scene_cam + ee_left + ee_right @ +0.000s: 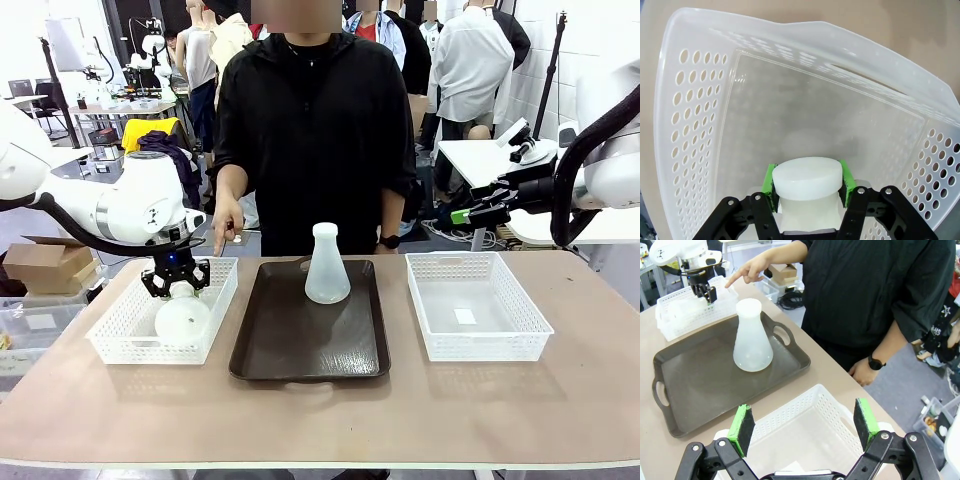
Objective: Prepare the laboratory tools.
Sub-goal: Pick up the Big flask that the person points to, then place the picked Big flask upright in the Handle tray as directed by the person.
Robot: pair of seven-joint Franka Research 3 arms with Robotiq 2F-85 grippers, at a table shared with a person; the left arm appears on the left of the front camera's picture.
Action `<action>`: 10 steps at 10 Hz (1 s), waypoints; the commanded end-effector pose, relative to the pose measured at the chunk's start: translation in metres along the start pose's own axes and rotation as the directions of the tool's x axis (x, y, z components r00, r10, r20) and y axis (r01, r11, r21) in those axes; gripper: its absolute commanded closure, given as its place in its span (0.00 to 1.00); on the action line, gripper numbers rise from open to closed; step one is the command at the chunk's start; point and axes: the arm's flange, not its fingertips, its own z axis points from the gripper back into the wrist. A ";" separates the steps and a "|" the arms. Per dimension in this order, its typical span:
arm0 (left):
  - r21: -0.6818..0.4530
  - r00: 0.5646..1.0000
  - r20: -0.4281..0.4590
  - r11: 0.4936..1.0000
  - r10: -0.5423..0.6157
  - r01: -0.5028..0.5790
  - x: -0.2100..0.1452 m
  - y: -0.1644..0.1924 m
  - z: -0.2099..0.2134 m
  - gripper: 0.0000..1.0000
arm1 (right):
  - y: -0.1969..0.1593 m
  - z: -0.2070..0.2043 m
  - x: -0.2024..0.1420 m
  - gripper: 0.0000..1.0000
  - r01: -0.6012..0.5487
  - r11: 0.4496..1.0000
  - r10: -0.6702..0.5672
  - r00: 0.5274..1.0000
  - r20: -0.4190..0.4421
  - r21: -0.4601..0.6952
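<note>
My left fingers [807, 187] clamp the flask [807, 182] neck; I'd lift straight up, clearing the basket [695, 125] walls below; right fingers [804, 427] released.

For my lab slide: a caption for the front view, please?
Left gripper grips a flask in the left basket; another flask stands on the tray.

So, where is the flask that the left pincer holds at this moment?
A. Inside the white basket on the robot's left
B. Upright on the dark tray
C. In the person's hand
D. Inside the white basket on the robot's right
A: the left pincer is shut on the neck of a flask whose round base sits within the walls of the left basket, while the other flask stands on the tray.
</note>
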 end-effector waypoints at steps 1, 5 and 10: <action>0.003 1.000 0.002 1.000 -0.003 0.003 0.000 0.000 0.000 1.00 | 0.001 0.000 0.000 0.00 0.002 1.000 -0.002 1.000 -0.005 0.002; 0.003 1.000 0.002 1.000 -0.003 0.003 0.000 0.000 0.000 1.00 | 0.001 0.000 0.000 0.00 0.002 1.000 -0.002 1.000 -0.005 0.002; 0.016 0.999 0.015 0.999 -0.043 0.043 0.005 -0.007 0.005 1.00 | 0.001 0.000 0.000 0.00 0.002 1.000 -0.002 1.000 -0.005 0.002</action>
